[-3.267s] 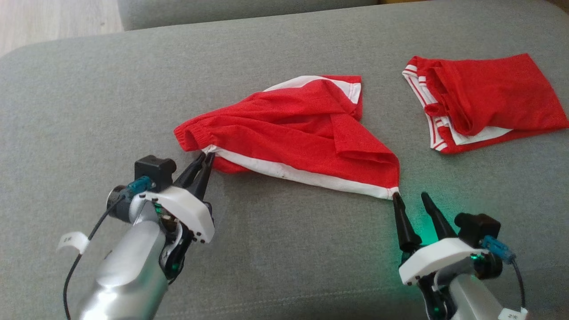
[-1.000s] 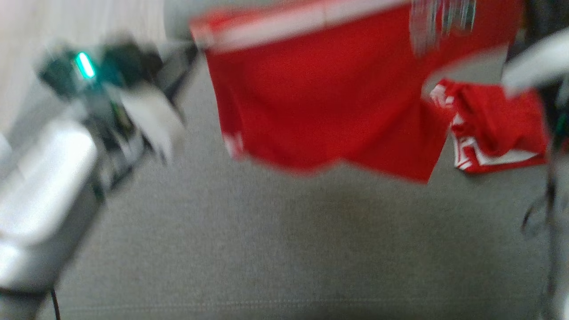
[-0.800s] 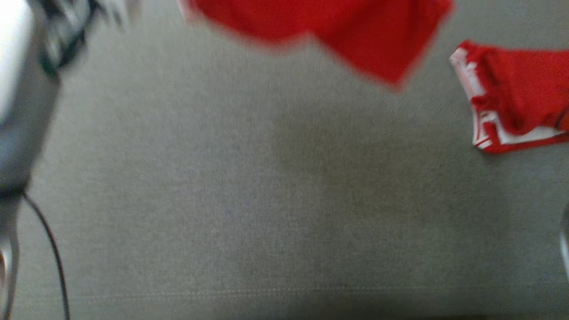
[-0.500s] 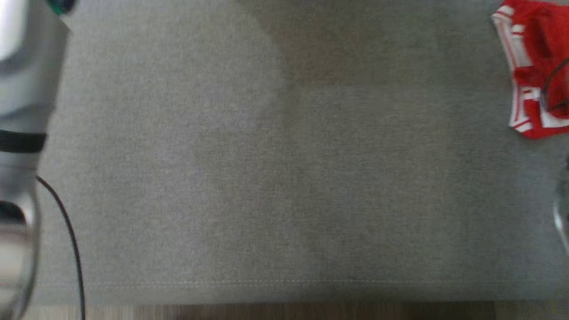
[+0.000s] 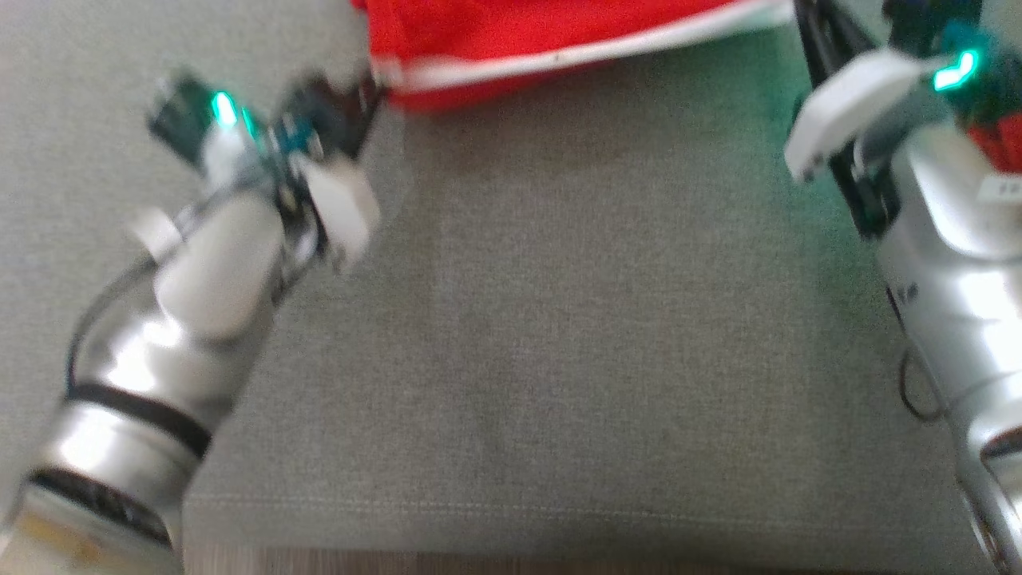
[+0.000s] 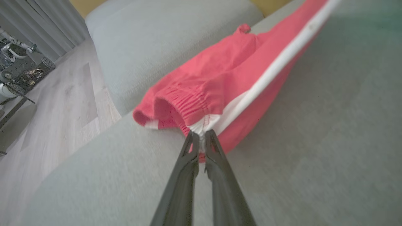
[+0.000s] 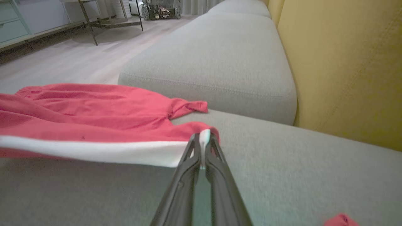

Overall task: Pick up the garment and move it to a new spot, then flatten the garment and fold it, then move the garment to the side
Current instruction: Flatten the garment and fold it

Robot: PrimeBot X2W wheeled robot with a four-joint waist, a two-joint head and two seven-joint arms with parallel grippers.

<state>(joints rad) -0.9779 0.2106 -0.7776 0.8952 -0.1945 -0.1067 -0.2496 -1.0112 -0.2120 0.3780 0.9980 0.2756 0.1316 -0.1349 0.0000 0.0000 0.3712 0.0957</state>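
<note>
The garment (image 5: 559,32) is a pair of red shorts with a white side stripe, stretched along the top edge of the head view on the grey sofa cushion (image 5: 559,319). My left gripper (image 5: 371,88) is shut on its waistband end. In the left wrist view the gripper (image 6: 201,136) pinches the white stripe beside the gathered elastic of the garment (image 6: 226,78). My right gripper (image 5: 802,16) holds the other end. The right wrist view shows that gripper (image 7: 202,138) shut on the white tip of the stripe, with the garment (image 7: 94,119) sagging onto the cushion.
A second red garment (image 5: 1002,144) peeks from behind my right forearm, and a bit of that second garment (image 7: 340,220) lies low in the right wrist view. A yellow backrest (image 7: 345,62) and a neighbouring cushion (image 7: 213,56) lie beyond. Wooden floor (image 6: 47,110) borders the sofa.
The head camera has swung about. The garment hung in the air a second ago; now it lies low, stretched between both grippers. The right gripper, open earlier, is shut on the stripe's end.
</note>
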